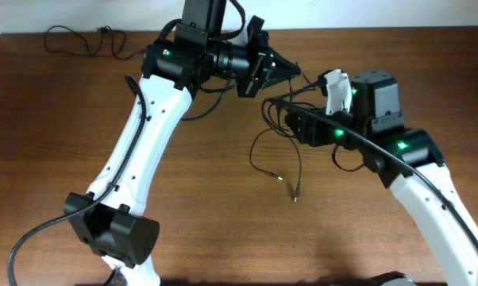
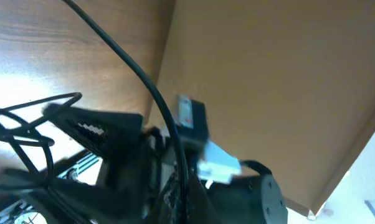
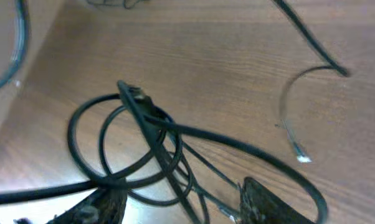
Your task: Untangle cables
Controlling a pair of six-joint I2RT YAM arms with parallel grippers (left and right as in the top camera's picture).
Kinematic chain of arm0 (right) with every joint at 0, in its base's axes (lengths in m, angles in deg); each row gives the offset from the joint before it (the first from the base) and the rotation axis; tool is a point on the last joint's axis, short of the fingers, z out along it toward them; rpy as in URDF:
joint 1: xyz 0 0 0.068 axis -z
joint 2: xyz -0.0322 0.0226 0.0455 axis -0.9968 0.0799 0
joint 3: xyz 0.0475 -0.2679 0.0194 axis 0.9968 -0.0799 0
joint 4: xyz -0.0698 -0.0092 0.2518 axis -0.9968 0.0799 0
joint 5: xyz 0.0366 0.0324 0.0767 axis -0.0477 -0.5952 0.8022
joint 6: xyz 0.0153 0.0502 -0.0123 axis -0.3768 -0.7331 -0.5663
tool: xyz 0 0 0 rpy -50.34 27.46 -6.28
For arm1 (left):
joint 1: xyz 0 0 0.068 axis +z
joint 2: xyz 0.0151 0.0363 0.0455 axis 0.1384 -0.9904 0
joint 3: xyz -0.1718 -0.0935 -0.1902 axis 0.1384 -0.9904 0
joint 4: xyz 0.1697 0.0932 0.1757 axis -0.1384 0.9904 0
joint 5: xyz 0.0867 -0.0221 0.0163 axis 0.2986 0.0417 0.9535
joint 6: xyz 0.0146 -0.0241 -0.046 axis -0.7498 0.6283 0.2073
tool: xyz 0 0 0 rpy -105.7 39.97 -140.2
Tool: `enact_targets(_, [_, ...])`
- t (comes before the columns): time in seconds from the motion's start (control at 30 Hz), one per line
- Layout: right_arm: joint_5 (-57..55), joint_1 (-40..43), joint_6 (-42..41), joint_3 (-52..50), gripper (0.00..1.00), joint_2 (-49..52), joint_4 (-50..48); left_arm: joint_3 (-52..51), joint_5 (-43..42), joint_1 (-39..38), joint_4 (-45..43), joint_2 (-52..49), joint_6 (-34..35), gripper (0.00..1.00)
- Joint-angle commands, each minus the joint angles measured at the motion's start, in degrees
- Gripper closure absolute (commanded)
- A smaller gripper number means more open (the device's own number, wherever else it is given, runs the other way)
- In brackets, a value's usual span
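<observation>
Thin black cables hang in a tangle at the table's centre, and two plug ends lie on the wood. My left gripper points right above the tangle. In the left wrist view it is shut on one cable strand that runs down into its jaws. My right gripper reaches in from the right, just below the left one. Its fingers stand apart, open, with looped cable strands passing between them. A loose metallic plug end rests on the table beyond.
Another thin black cord lies by itself at the table's far left corner. The left arm crosses the left half of the table, and the right arm crosses the right. The two wrists are close together near the back centre.
</observation>
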Motion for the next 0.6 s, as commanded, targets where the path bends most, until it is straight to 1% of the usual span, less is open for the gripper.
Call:
enact_targets(0.0, [-1.22, -0.46, 0.85, 0.33, 0.55, 3.28, -2.51, 0.26, -1.86, 0.04, -0.17, -0.20, 0.96, 1.00])
enact_targets(0.03, [-1.25, -0.46, 0.85, 0.33, 0.60, 3.69, -3.32, 0.26, -1.86, 0.04, -0.17, -0.20, 0.94, 1.00])
enact_targets(0.07, [-1.27, -0.46, 0.85, 0.33, 0.67, 3.93, -4.26, 0.26, -1.86, 0.04, -0.17, -0.20, 0.94, 1.00])
enact_targets(0.1, [-3.17, -0.35, 0.83, 0.33, 0.83, 3.91, -4.94, 0.26, -1.86, 0.04, -0.17, -0.20, 0.92, 1.00])
enact_targets(0.13, [-4.76, -0.35, 0.81, 0.33, 0.96, 3.91, -5.03, 0.26, -1.86, 0.04, -0.17, -0.20, 0.92, 1.00])
enact_targets(0.2, [-7.91, -0.35, 0.57, 0.33, 0.96, 3.91, -4.74, 0.26, -1.79, 0.04, -0.17, -0.20, 0.87, 1.00])
enact_targets(0.27, [-8.52, -0.24, -2.69, 0.33, 0.96, 3.56, -4.57, 0.26, -0.66, 0.20, -0.15, -0.20, -0.37, 1.00])
enact_targets(0.3, [-8.52, -0.24, -3.48, 0.33, 0.96, 3.06, -4.15, 0.26, 1.86, 0.59, 0.00, -0.20, -2.47, 1.00])
enact_targets(0.37, [-9.53, -0.24, -4.20, 0.33, 0.96, 1.60, -2.21, 0.26, 8.17, 1.86, 2.69, -0.20, -4.15, 1.00])
enact_targets(0.4, [-13.31, -0.24, -6.95, 0.33, 0.96, 0.46, 0.24, 0.26, 13.22, 3.13, 5.75, -0.20, -4.59, 1.00])
enact_targets(0.43, [-19.41, -0.24, -10.51, 0.33, 0.96, -0.70, 3.63, 0.26, 17.59, 4.66, 9.49, -0.20, -4.98, 1.00])
enact_targets(0.47, [-26.43, -0.24, -14.10, 0.33, 0.96, -1.55, 7.67, 0.26, 17.79, 6.54, 14.01, -0.20, -4.96, 1.00])
enact_targets(0.5, [-35.01, 0.24, -19.37, 0.33, 0.96, -2.01, 12.61, 0.26, 16.20, 8.31, 16.68, -0.20, -5.86, 1.00])
enact_targets(0.53, [-38.45, 1.20, -22.40, 0.33, 0.96, -2.01, 15.10, 0.26, 14.10, 9.75, 17.38, -0.20, -8.07, 1.00])
enact_targets(0.57, [-39.17, 2.40, -23.67, 0.33, 0.96, -1.99, 16.55, 0.26, 12.20, 10.82, 17.62, -0.20, -10.01, 1.00])
